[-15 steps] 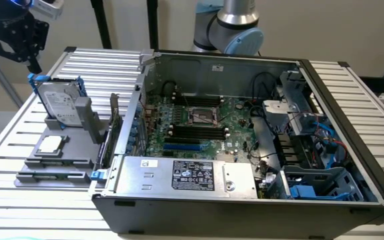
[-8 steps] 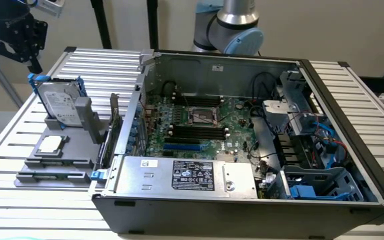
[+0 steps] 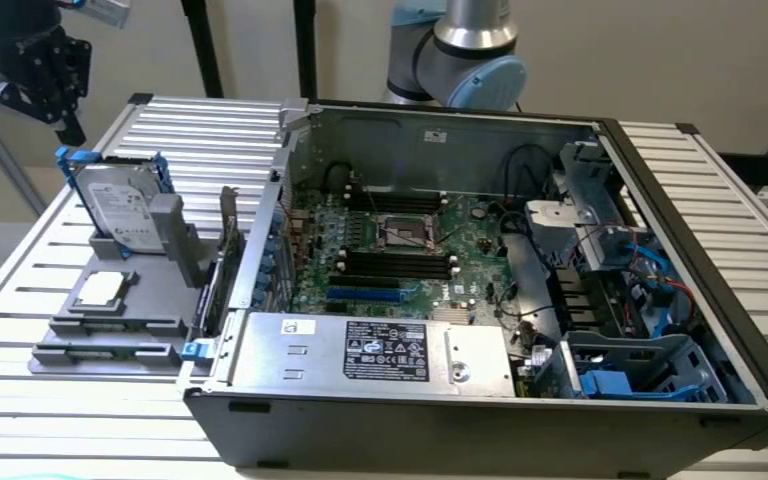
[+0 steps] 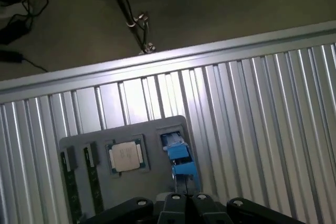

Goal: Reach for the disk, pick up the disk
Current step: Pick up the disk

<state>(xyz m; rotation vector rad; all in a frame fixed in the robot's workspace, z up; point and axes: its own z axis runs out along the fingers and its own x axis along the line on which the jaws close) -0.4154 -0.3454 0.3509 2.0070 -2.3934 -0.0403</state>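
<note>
"The disk (image 3: 120, 203), where from the fingers (image 4: 177, 200)?"

"Below them, well apart. Stands on edge in a slot of the grey holder (image 4: 121, 129), blue carrier (image 4: 181, 161) round the rim, white label (image 3: 131, 222) showing in the exterior view."

"And the fingers themselves?"

"Look drawn together, just a thin dark seam between the tips. Clamped on nothing, touching nothing. Hang above the holder end of the ribbed metal counter (image 4: 262, 103)."

"Anything else beneath them?"

"Just beside the disk, flat in its own recess of the holder: a small square chip (image 4: 126, 157). Beyond the chip, farther from the fingers again, two memory sticks (image 4: 92, 171) in narrow slots."

"And away from the holder?"

"An open computer case (image 3: 491, 430) on the same counter, at the exterior view's right of the holder, much farther from the fingers than the disk. Inside, a bare motherboard (image 3: 398, 250); along the near wall, a silver box (image 3: 464, 355) with a black label."
</note>
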